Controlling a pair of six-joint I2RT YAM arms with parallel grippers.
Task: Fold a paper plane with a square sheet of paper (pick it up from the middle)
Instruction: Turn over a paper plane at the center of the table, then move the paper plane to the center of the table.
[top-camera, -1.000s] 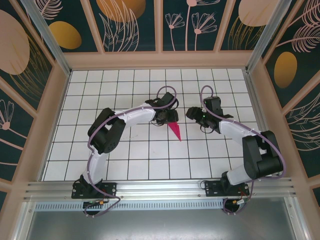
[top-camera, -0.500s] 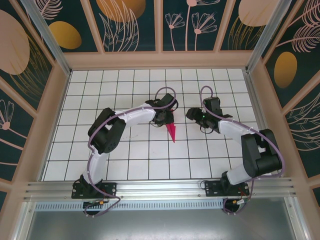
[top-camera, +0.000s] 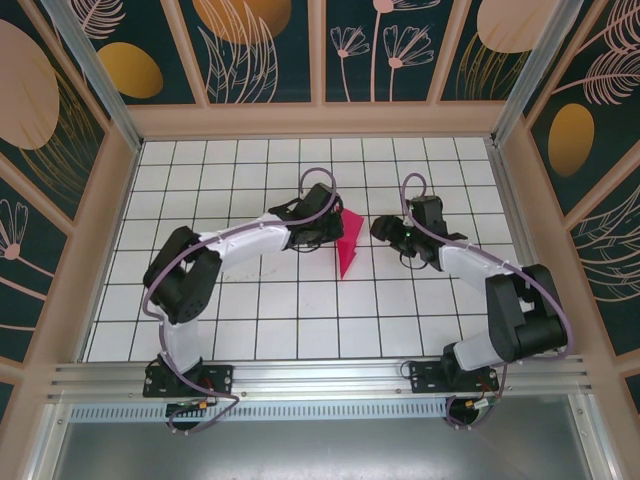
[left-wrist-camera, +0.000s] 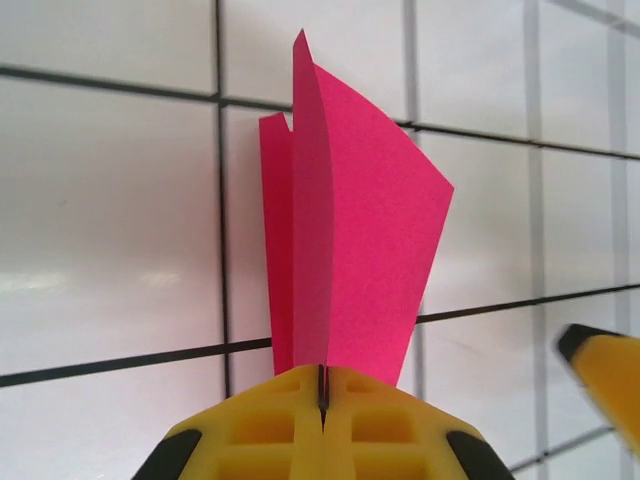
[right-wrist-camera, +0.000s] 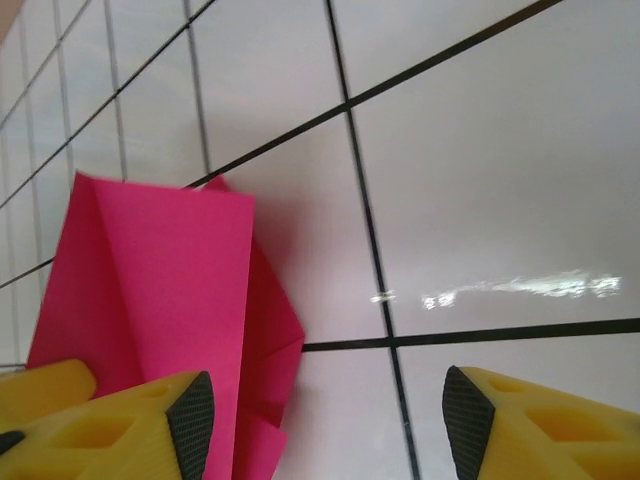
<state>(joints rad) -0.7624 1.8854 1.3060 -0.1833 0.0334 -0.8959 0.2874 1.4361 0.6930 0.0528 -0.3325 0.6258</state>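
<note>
**Q:** What are your grippers doing?

**A:** My left gripper is pinched tight on the plane. Its yellow fingers meet on one side of the folded pink paper. My right gripper is just right of the plane, jaws well apart, holding nothing.

**Q:** Where is the plane?

**A:** Around the middle of the white gridded worktop, slightly toward the far edge. Its layers fan out from my left gripper, and from above its point aims at the near edge. I cannot tell whether it touches the worktop, or whether my right gripper's nearer finger touches its edge.
</note>
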